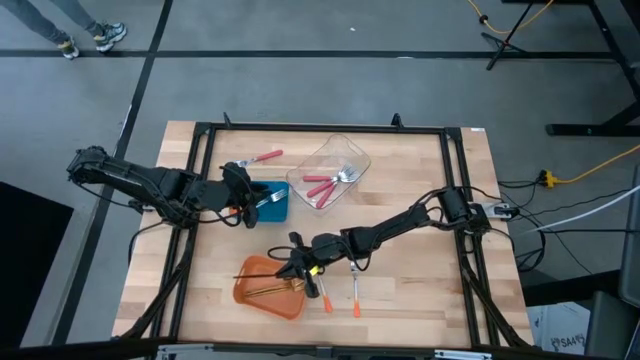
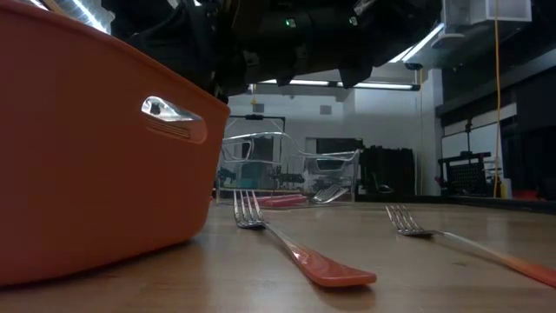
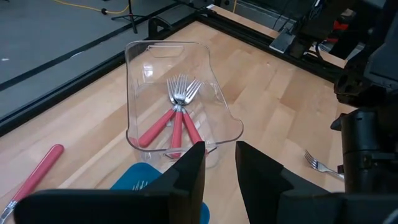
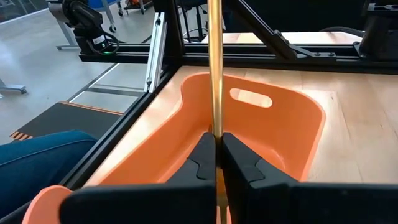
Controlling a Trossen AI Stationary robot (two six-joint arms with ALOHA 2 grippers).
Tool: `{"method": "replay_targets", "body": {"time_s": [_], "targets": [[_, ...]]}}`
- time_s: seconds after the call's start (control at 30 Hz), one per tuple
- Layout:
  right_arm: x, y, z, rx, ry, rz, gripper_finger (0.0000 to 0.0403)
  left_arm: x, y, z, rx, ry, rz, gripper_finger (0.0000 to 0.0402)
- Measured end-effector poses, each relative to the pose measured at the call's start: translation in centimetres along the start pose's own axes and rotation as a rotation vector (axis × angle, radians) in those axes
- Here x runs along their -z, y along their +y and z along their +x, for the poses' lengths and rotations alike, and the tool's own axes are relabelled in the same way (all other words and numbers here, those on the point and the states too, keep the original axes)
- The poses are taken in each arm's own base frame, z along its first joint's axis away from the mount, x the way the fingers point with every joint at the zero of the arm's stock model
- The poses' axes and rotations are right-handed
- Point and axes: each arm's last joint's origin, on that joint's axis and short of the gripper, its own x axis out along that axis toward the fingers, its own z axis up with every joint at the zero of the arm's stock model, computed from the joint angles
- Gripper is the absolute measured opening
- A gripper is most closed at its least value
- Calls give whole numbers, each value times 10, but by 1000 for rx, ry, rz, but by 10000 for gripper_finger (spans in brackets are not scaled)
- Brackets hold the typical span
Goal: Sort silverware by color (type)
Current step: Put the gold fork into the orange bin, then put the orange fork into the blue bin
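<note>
My right gripper (image 4: 216,149) is shut on a gold fork (image 4: 215,62) above the orange container (image 1: 268,288), where other gold forks (image 1: 265,291) lie. Two orange-handled forks (image 1: 322,291) (image 1: 355,296) lie flat on the table right of that container. The clear container (image 3: 134,93) holds three red-handled forks (image 3: 177,118). Another red-handled fork (image 1: 262,158) lies on the table to the left of the clear container. My left gripper (image 3: 219,163) stands open, with nothing between its fingers, over the blue container (image 1: 272,203), which has a fork (image 1: 270,197) in it. My right gripper pinches the gold fork's thin shaft (image 4: 216,132) between its two fingers. The fingers come nearly level from the table's right, and the fork runs along them, sticking out past their tips. It is lifted clear above the orange container's inside.
A black frame rail (image 1: 320,128) runs round the tabletop. Bare wood lies right of the orange-handled forks and along the near edge. In the low view the orange container's wall (image 2: 87,165) stands close at the left.
</note>
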Motion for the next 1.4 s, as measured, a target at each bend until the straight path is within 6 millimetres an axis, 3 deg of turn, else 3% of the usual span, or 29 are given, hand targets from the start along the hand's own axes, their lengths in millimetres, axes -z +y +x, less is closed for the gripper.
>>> {"method": "replay_targets", "body": {"time_s": [0.53, 1.2, 1.4], "targets": [[0, 0, 0, 0, -5, -7, 88, 0, 0, 0, 1, 0, 0, 82], [-2, 0, 0, -1, -23, -48, 92, 0, 0, 0, 0, 0, 0, 82], [-23, 5, -10, -35, -47, -130, 92, 0, 0, 0, 0, 1, 0, 82]]}}
